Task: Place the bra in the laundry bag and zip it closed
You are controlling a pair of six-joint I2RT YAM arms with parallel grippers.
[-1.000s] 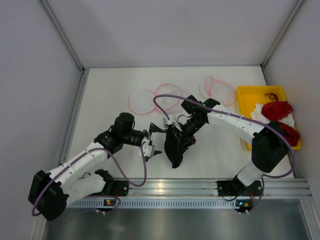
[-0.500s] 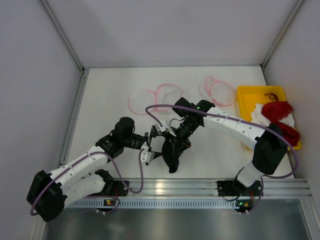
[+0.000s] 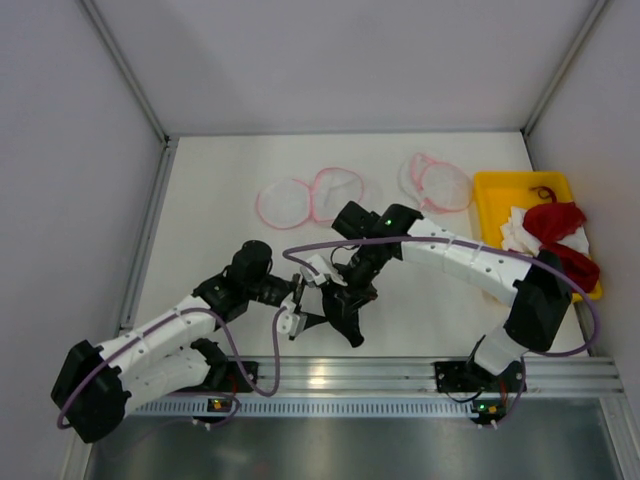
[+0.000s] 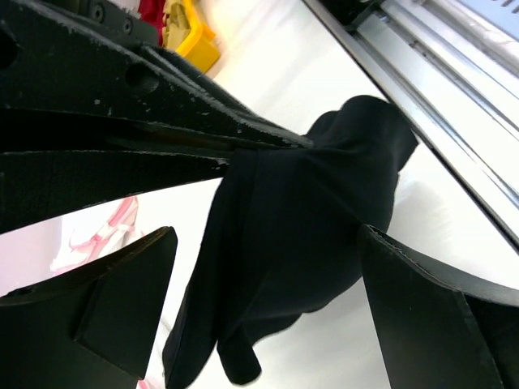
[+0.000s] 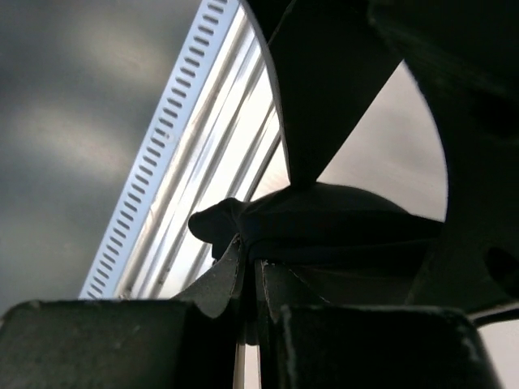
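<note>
The black bra (image 3: 352, 318) hangs bunched from my right gripper (image 3: 340, 290), which is shut on its upper edge above the table's near middle. In the right wrist view the fingertips (image 5: 231, 279) pinch a fold of the bra (image 5: 332, 219). My left gripper (image 3: 312, 303) is open just left of the cloth. Its wrist view has the bra (image 4: 308, 235) hanging between the two wide-apart fingers (image 4: 122, 312), touching neither. Four round mesh laundry bags with pink trim lie flat at the back (image 3: 285, 203), (image 3: 337, 190), (image 3: 440, 180).
A yellow bin (image 3: 497, 187) at the right edge holds red garments (image 3: 555, 218) and white cloth. The aluminium rail (image 3: 400, 375) runs along the near edge, just in front of the hanging bra. White walls close in the left, back and right sides.
The right arm has carried the bra left and toward the near edge. The left gripper has moved toward the near edge, and its open fingers now flank the hanging cloth.
</note>
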